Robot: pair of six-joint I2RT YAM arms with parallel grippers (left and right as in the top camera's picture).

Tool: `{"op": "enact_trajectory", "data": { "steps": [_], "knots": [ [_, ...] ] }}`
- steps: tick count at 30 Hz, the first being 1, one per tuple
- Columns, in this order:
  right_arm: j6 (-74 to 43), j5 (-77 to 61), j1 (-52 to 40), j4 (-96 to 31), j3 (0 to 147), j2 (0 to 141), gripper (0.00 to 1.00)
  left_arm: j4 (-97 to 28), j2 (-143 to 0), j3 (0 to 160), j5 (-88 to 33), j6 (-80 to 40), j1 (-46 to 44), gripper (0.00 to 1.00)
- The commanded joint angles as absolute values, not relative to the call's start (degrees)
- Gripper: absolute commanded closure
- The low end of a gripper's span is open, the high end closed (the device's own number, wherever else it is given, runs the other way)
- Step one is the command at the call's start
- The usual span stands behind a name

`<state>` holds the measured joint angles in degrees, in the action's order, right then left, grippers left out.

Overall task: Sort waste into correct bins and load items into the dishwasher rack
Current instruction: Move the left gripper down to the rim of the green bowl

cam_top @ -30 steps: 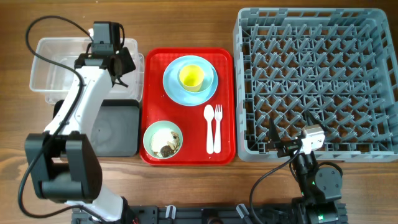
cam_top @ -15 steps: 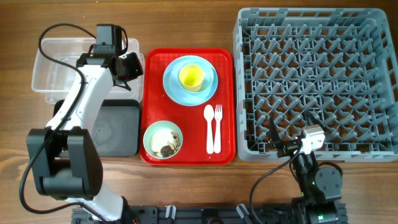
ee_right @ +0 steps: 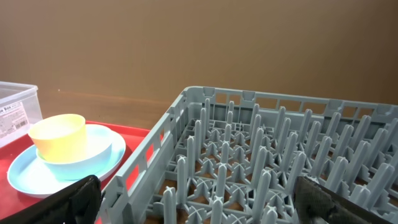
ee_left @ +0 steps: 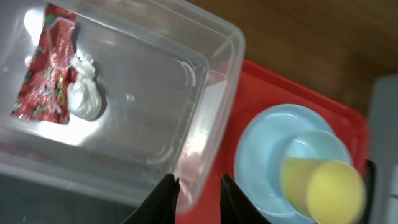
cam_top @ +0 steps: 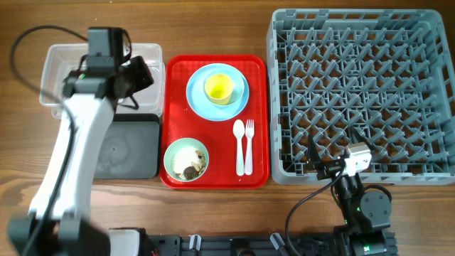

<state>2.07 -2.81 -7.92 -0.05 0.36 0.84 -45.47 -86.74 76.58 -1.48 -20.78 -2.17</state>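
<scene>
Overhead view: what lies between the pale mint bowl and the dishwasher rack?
The white plastic fork and spoon, side by side on the red tray, lie between the pale mint bowl and the dishwasher rack, seen overhead.

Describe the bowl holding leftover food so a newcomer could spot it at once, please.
Find the red tray left of the big grey rack. At its near-left corner, beside the white spoon, sits a pale mint bowl. It alone holds rice and brown bits.

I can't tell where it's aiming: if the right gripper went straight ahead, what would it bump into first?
Most likely the dishwasher rack. The open right gripper points straight into its upright pegs, with nothing in between, though depth is hard to judge from here.
</scene>
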Motion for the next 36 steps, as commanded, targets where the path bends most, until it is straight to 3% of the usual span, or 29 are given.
{"op": "enact_trajectory", "data": {
  "steps": [1, 16, 19, 33, 36],
  "knots": [
    [2.63, -3.46, -7.68, 0.1, 0.3, 0.64, 0.0, -50.37, -78.74, 78.13, -5.85, -26.2, -4.23, 0.8],
    [2.66, -3.46, -7.68, 0.1, 0.3, 0.64, 0.0, -67.13, -80.29, 76.99, -6.59, -26.22, -26.83, 0.86],
    [2.66, -3.46, -7.68, 0.1, 0.3, 0.64, 0.0, -67.11, -80.42, 75.99, -6.66, -26.22, -30.37, 0.96],
    [2.66, -3.46, -7.68, 0.1, 0.3, 0.64, 0.0, -68.14, -80.42, 72.84, -1.41, -30.22, -34.81, 0.94],
    [2.63, -3.46, -7.68, 0.1, 0.3, 0.64, 0.0, -65.3, -80.42, 67.81, -1.45, -32.05, -35.29, 0.81]
  ]
}}
